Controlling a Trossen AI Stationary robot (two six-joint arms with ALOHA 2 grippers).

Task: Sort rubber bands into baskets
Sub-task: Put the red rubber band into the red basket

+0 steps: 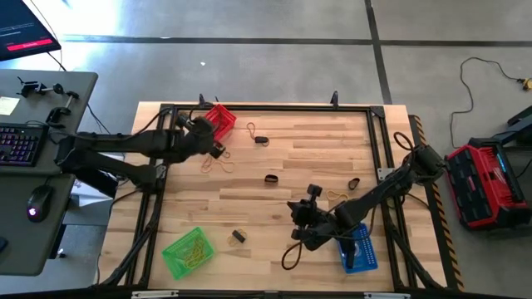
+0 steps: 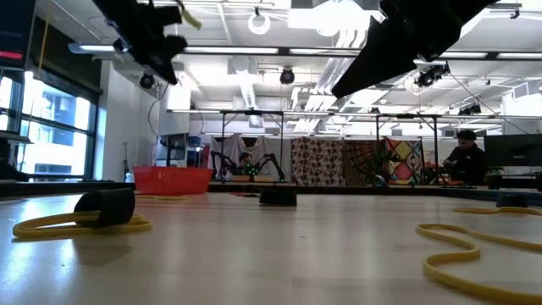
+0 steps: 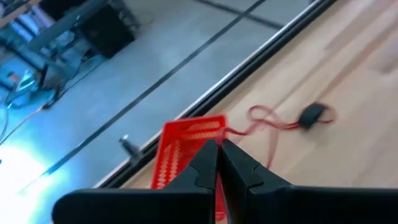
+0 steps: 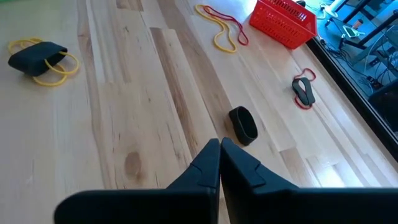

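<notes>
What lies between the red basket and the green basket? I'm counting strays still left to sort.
In the high view, only tan, reddish and black bands lie between the red basket and the green basket; otherwise bare wood.

The right arm partly hides the blue basket (image 1: 362, 252).

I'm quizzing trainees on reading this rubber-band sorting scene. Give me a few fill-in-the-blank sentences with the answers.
1. The left gripper hovers beside the ____ basket.
2. The right gripper has its fingers ____.
3. The yellow bands already sorted lie in the ____ basket.
4. The blue basket sits under the ____ arm.

Answers: red; shut; green; right
</notes>
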